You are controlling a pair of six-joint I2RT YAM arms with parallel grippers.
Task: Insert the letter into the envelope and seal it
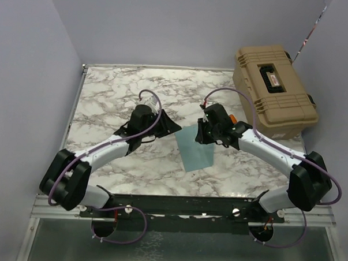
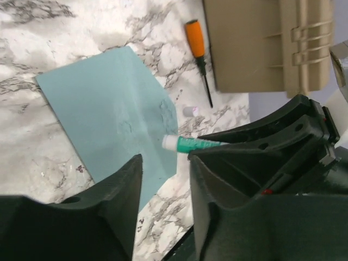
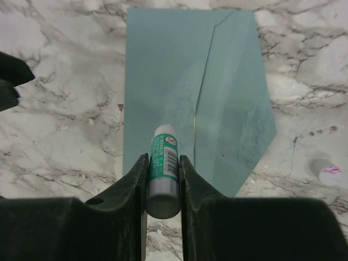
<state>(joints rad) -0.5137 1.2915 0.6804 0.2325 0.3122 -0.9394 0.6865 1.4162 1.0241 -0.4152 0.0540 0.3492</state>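
Envelope (image 3: 163, 70) lies flat mid-worktop (image 1: 118, 93), a bit toward the near edge, btwn both arms. No cream letter shows in any view, so I take it it's already inside, tho I can't confirm. Flap (image 3: 234, 109) is open and spread flat to one side, so sealing is what's left. Right jaws are clamped on a glue stick (image 3: 163, 163), uncapped, pale tip aimed over the envelope close to the flap crease. A small pale cap (image 3: 329, 175), prob. the stick's, sits on the marble off to the side. Left jaws stand apart w/ nothing in them, by the envelope's left side. There's a faint lighter smear on the paper — maybe glue, not sure. Paper is thin, matte, dusty teal, w/ a tapered flap. Worktop is a grey-veined marble print. Hard ribbed tan toolbox (image 1: 274, 88) at the far right corner, orange-handled screwdriver (image 2: 194, 38) just beside it. Left to do, as I judge it — finish gluing, fold flap over, press down.
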